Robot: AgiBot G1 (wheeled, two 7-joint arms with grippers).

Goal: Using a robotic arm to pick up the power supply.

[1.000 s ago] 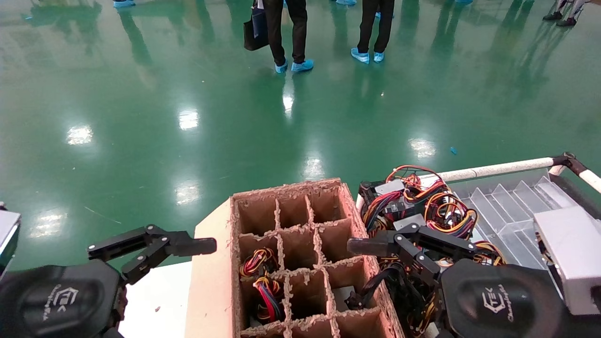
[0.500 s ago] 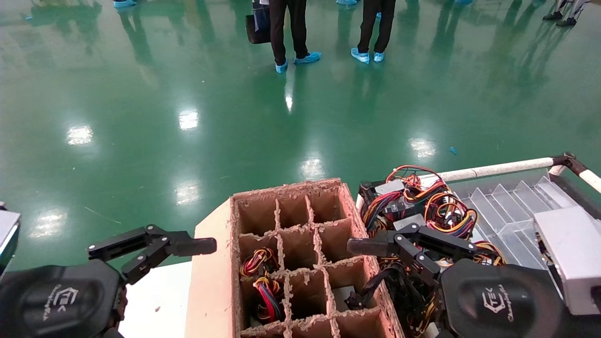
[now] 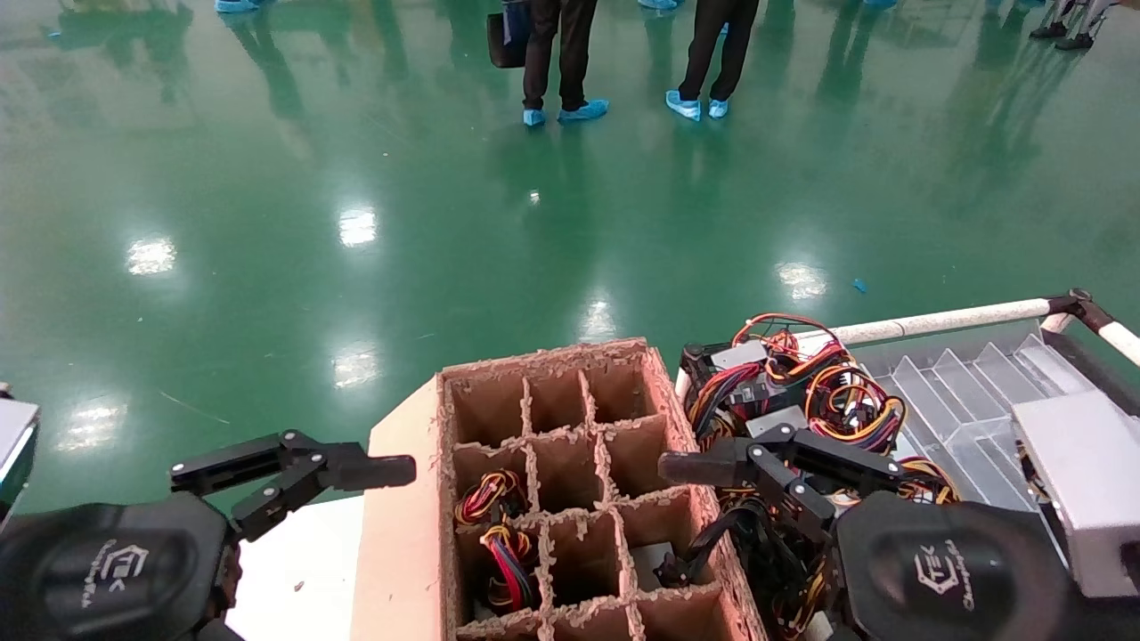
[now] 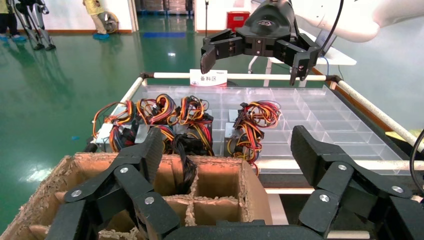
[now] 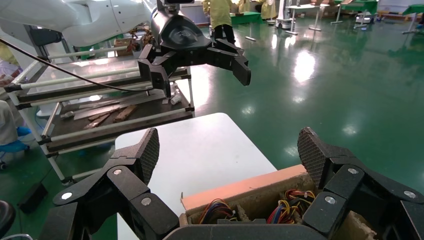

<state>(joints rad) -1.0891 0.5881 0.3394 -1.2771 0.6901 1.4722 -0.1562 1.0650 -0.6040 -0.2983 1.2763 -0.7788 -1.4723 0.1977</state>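
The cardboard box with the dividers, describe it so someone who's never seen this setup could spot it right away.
Start at the white table low in the head view, between the open left gripper and open right gripper. The cardboard box stands on it, just left of the clear tray. It alone is brown, with ragged dividers forming a grid of cells, some holding coloured wires.

On each gripper housing (image 3: 953, 570) I see a white logo with a line of script under it, but I can't make out the letters. In the left wrist view, a small white sign (image 4: 208, 78) on the tray rail (image 4: 250, 76) reads 备料区 under a red line too small to read.
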